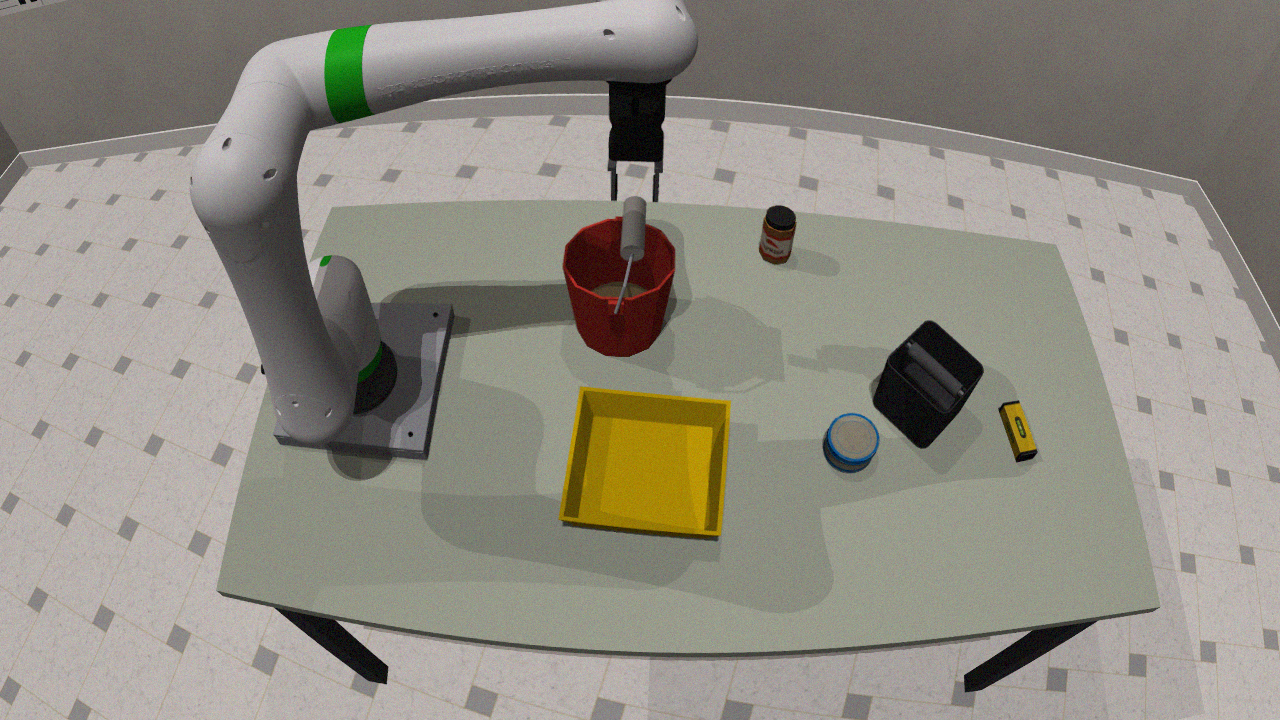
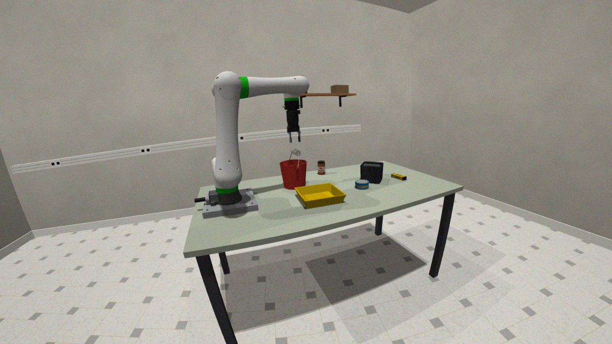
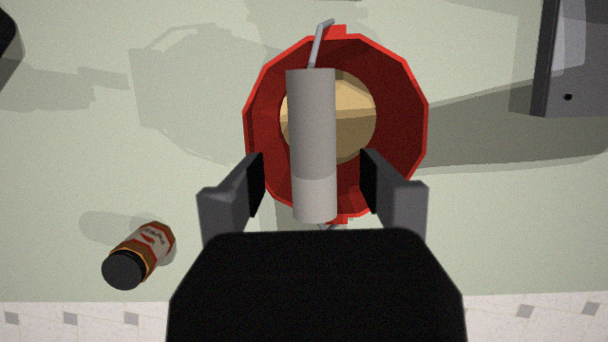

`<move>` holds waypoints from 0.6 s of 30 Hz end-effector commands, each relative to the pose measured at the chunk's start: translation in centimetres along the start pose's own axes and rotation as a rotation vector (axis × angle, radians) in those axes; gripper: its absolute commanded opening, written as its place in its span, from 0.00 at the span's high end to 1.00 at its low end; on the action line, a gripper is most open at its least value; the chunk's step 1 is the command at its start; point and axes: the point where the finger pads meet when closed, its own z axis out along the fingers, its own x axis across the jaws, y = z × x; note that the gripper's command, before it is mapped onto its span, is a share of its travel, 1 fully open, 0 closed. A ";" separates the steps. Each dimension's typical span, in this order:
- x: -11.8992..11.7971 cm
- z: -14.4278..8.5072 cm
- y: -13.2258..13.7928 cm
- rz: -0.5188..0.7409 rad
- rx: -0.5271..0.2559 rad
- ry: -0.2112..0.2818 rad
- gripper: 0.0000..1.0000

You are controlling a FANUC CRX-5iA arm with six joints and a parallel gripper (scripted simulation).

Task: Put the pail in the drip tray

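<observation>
Pale-green table point(image 1: 501, 573) point(image 2: 256, 226) point(image 3: 57, 180); grey walls point(image 1: 850, 62) point(image 2: 128, 64); pincer point(image 1: 635, 186) point(image 2: 294, 137) point(image 3: 312, 170) spread, apparently above the pail's grip point(image 1: 632, 229) point(image 2: 295, 151) point(image 3: 312, 142).

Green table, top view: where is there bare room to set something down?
The widest patch is the front right, between the yellow tray and the right edge. Another lies between the base plate and tray. Crowded: around the black bin, with a blue-rimmed tin close by.
</observation>
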 end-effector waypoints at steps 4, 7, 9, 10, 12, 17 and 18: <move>0.0 -0.1 0.0 0.000 -0.001 -0.002 0.00; 0.0 -0.1 0.0 0.000 -0.001 -0.002 0.00; 0.0 0.0 0.0 0.000 -0.001 -0.002 0.00; 0.0 0.0 0.0 0.000 -0.001 -0.002 0.00; 0.0 0.1 0.0 -0.001 -0.002 -0.002 0.00; 0.0 0.5 0.0 -0.002 -0.002 -0.001 0.00; 0.0 0.7 0.0 -0.002 -0.002 -0.001 0.00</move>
